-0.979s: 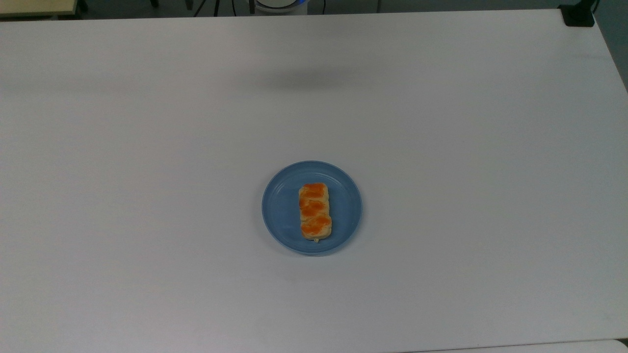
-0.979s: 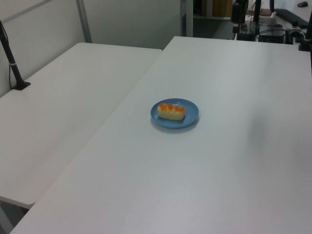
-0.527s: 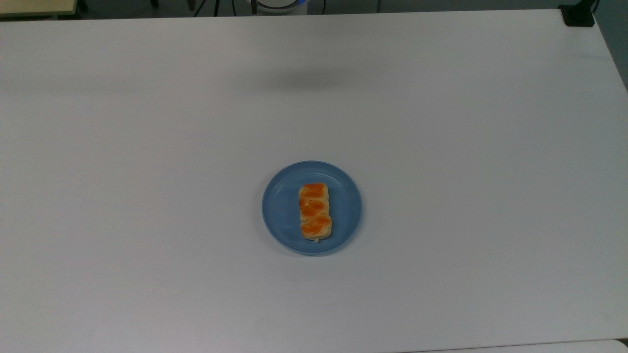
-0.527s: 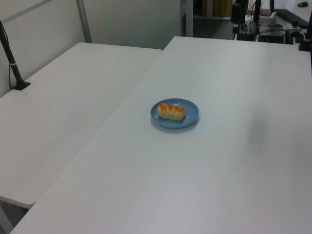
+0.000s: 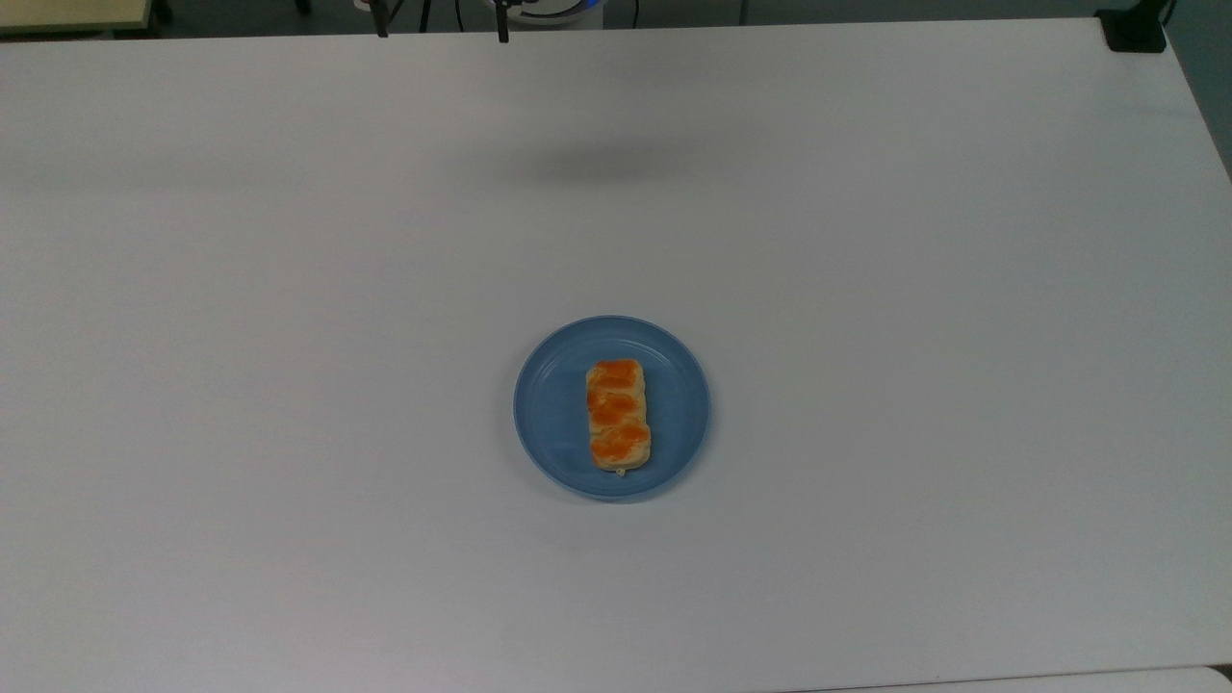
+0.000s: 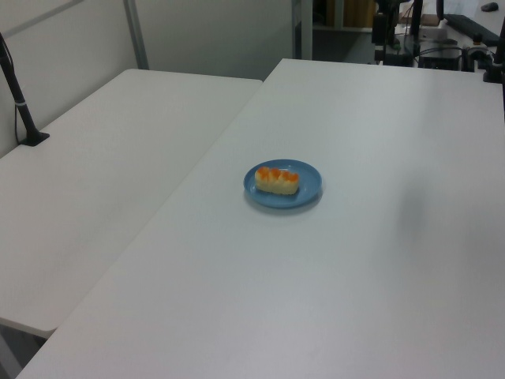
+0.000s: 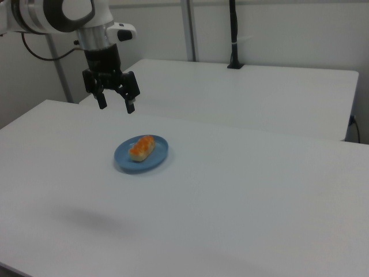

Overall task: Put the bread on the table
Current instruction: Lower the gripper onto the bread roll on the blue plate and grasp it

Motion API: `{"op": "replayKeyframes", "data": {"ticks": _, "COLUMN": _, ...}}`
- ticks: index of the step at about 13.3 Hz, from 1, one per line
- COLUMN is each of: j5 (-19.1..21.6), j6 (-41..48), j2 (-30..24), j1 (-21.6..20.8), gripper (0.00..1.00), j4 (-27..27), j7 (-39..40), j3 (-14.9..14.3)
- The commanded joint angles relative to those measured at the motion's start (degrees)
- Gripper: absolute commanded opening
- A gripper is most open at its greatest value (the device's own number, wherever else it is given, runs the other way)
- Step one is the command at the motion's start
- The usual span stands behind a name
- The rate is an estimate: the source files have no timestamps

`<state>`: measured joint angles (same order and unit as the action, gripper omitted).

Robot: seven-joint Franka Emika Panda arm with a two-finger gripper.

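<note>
The bread (image 5: 617, 416) (image 6: 277, 180) (image 7: 142, 148), a small tan loaf with orange patches, lies on a round blue plate (image 5: 549, 404) (image 6: 309, 188) (image 7: 160, 157) near the middle of the white table (image 5: 866, 289) (image 6: 355, 276) (image 7: 242, 184). In the right view my gripper (image 7: 115, 107) hangs open in the air above the table, up and to the left of the plate, with nothing between its fingers. Its two fingertips (image 5: 381, 29) poke in at the top view's upper edge, far from the bread.
A second white table (image 6: 102, 158) (image 7: 248, 92) adjoins this one. A black post on a clamp (image 6: 20, 103) (image 7: 233, 34) stands on it. A black clamp (image 5: 1134, 29) sits at the top view's upper right corner. Bare tabletop surrounds the plate on all sides.
The gripper's fingertips have come into sight at the top view's upper edge. The bread and plate have not moved.
</note>
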<state>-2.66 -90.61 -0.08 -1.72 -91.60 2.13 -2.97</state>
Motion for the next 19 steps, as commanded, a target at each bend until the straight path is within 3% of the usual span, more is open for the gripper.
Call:
{"op": "replayKeyframes", "data": {"ticks": 1, "j5": 1.3, "j6": -3.2, "j2": 1.5, "j1": -0.5, "gripper": 1.0, "j4": -0.9, "j7": 1.0, "j3": 0.2}}
{"op": "replayKeyframes", "data": {"ticks": 6, "j5": 4.0, "j6": -7.5, "j2": 9.0, "j1": -2.2, "gripper": 1.0, "j4": 2.9, "j7": -0.1, "j3": 0.4}}
{"op": "replayKeyframes", "data": {"ticks": 9, "j5": 4.2, "j6": -16.8, "j2": 14.1, "j1": -5.0, "gripper": 1.0, "j4": 2.8, "j7": -5.5, "j3": 0.4}}
{"op": "replayKeyframes", "data": {"ticks": 19, "j5": 3.4, "j6": -37.8, "j2": 30.7, "j1": -9.0, "gripper": 1.0, "j4": 4.1, "j7": -6.4, "j3": 0.4}}
